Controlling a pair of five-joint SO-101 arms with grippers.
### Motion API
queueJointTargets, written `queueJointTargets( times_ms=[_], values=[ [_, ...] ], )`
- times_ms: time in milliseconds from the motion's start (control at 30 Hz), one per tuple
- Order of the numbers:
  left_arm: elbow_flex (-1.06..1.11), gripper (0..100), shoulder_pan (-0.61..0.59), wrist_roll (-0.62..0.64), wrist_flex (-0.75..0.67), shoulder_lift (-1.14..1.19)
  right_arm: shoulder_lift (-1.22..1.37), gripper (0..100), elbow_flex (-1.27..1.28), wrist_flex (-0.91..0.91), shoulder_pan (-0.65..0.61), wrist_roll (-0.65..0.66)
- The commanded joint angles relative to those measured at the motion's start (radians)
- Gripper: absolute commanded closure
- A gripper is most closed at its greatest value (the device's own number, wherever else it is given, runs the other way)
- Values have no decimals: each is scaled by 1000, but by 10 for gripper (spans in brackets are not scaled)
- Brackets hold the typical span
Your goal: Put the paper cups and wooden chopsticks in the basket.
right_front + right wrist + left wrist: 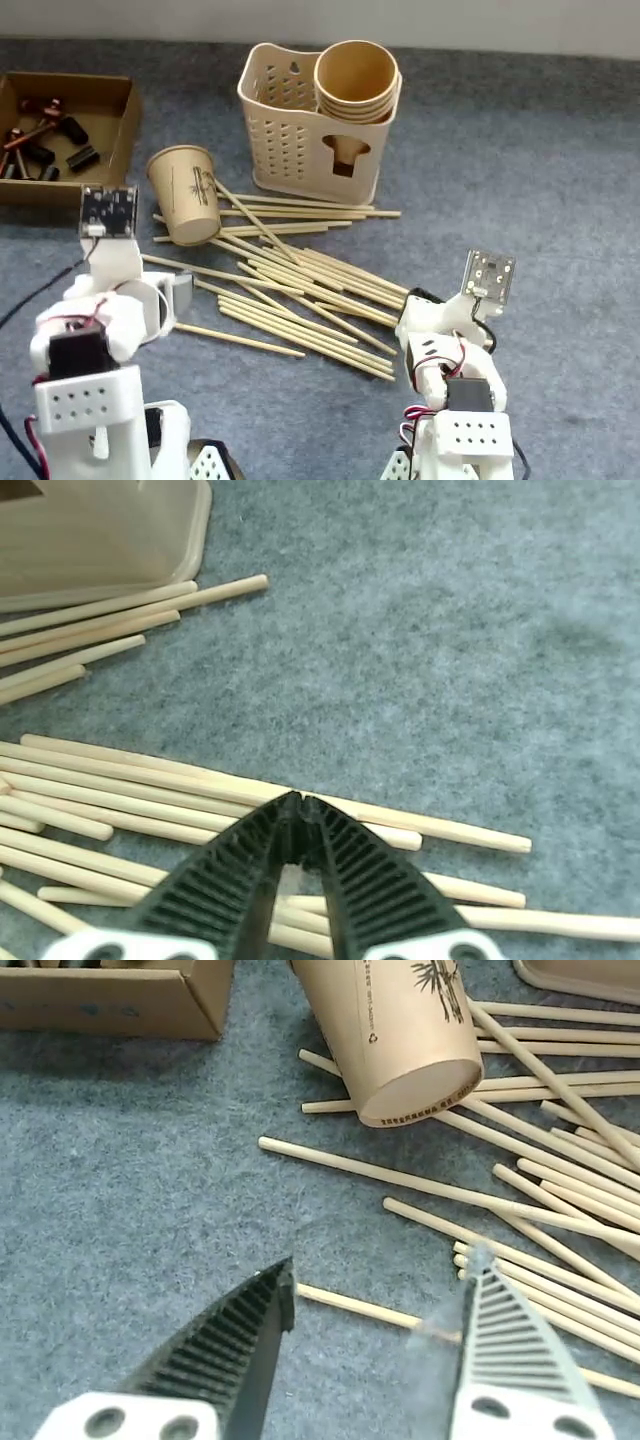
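Observation:
A beige slotted basket stands at the back of the grey carpet with a stack of paper cups in it. Another paper cup lies on its side left of the basket. Many wooden chopsticks are scattered in front of the basket. My left gripper hovers open over the left end of the pile, one chopstick lying below its gap. My right gripper is shut and empty, its tips over the right ends of the chopsticks.
A cardboard box holding small dark parts sits at the far left, next to the lying cup. A corner of the basket lies beyond the right gripper. Bare carpet stretches to the right of the pile and basket.

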Motion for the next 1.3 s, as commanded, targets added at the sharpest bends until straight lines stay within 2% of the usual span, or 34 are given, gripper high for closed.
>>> queueJointTargets(
  times_ms=[0,400,700,800,900,1267],
  values=[
    [-173,708,22,0,23,173,-2,993,111,-22,7,-5],
    [-656,669,22,169,23,802,-2,993,111,-22,7,-5],
    [-937,669,42,178,68,1221,-2,993,111,-22,7,-5],
    [-1036,670,71,186,114,1333,-2,993,111,-22,7,-5],
    [-1133,667,88,258,138,1425,-2,993,111,-22,7,-5],
    [-1290,671,130,261,137,1695,-2,993,111,-22,7,-5]
  ],
)
